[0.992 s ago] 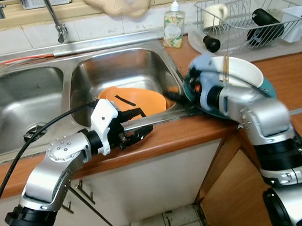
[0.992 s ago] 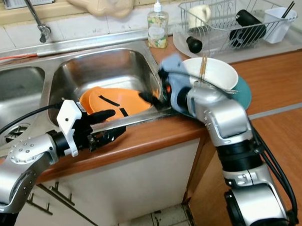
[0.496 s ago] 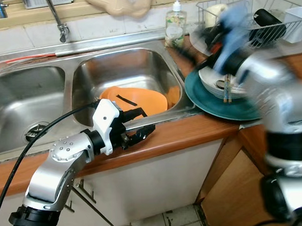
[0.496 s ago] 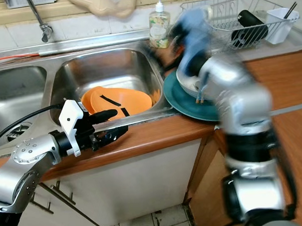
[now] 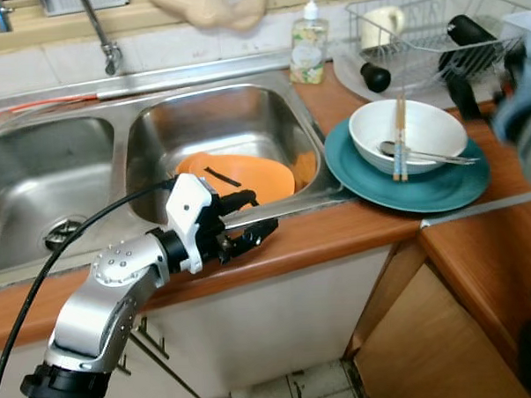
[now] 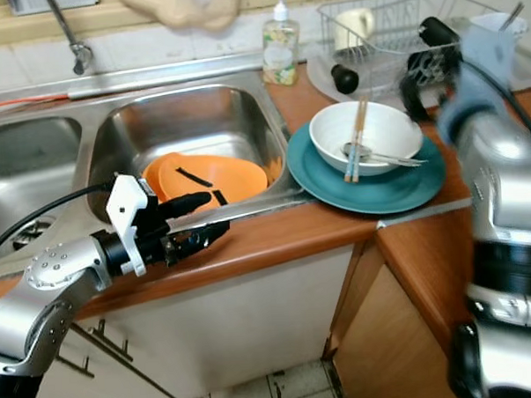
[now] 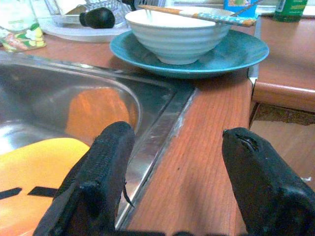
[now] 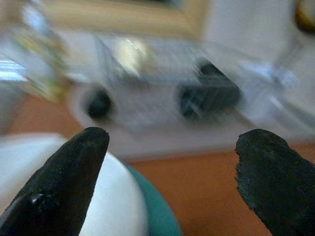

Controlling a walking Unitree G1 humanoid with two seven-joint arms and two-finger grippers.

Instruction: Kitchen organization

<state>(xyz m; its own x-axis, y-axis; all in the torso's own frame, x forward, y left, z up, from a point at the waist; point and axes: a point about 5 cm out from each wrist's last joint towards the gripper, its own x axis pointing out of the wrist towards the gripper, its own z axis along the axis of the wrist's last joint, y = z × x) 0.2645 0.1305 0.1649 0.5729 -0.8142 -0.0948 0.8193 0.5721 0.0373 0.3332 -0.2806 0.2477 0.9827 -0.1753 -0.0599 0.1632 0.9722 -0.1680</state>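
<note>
A white ceramic bowl (image 5: 407, 133) sits in the middle of a round teal plate (image 5: 441, 188) on the brown wooden surface (image 5: 338, 235), right of centre in the left eye view. A pair of wooden chopsticks (image 5: 398, 137) lies across the bowl's rim, and a metal spoon (image 5: 422, 154) rests in it. Just left, the steel double sink (image 5: 137, 90) holds flat orange plastic plates (image 5: 247, 176) in its right basin. Along the top of the frame stand a clear soap dispenser bottle (image 5: 307, 44) and a white wire dish rack (image 5: 417, 25) with a cream mug (image 5: 384, 22) and a black cylindrical object (image 5: 466, 32).

The right gripper (image 6: 431, 64) is blurred at the upper right of the right eye view, above the plate's far edge and near the rack; in the right wrist view its fingers (image 8: 64, 179) are spread wide apart, gripping nothing. The left gripper (image 5: 242, 225) hovers over the sink's front lip, lower left of centre, fingers (image 7: 98, 172) likewise apart and empty.

The step in hand looks like drawing the right gripper back from the dirty stack, now set down beside the sink. To move the stack again, I judge the right gripper should take the teal plate by its bare rim and keep it level, because the loose chopsticks could roll off at any tilt. Removing chopsticks and spoon first would be safer.
</note>
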